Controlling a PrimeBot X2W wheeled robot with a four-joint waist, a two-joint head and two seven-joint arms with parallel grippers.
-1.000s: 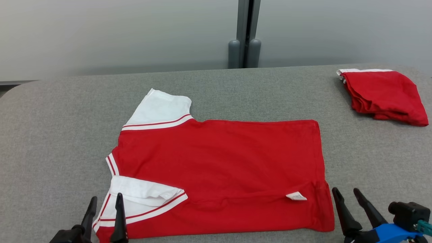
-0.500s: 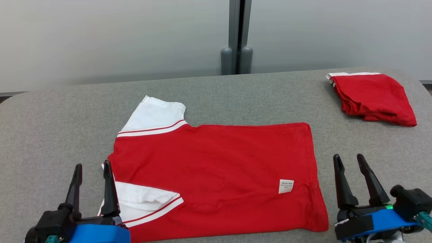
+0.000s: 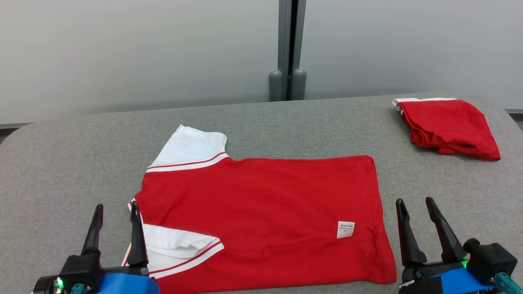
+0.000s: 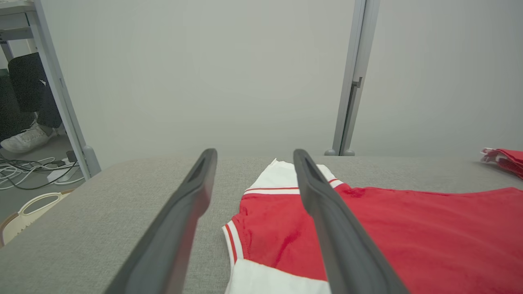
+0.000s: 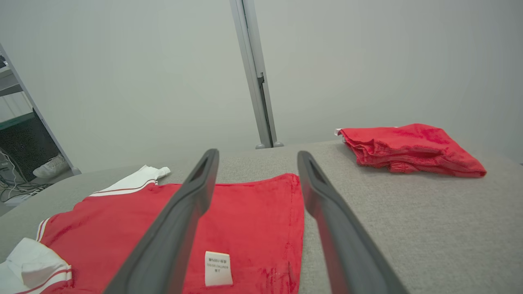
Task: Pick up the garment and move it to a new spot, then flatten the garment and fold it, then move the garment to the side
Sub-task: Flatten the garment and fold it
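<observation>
The garment (image 3: 261,208) is a red T-shirt with white sleeves, spread flat on the grey table (image 3: 286,122), neck to the left, hem to the right. A white label (image 3: 345,229) lies on it near the hem. My left gripper (image 3: 116,207) is open and holds nothing; one finger overlaps the near white sleeve (image 3: 175,245). My right gripper (image 3: 414,202) is open too, just right of the hem and apart from it. In the left wrist view, the left gripper (image 4: 255,154) frames the collar side of the garment (image 4: 408,228). The right gripper (image 5: 258,154) looks over the hem of the garment (image 5: 245,216).
A second red garment (image 3: 449,126) lies folded at the table's back right corner. A grey partition with a post (image 3: 288,49) stands behind the table. Left of the table, on the floor, are cables, a pale basket (image 4: 24,212) and a person's shoe (image 4: 24,139).
The shirt's label, folded up a second ago, now lies flat, face up. Both grippers have lifted off it, still open. The camera has shifted.
</observation>
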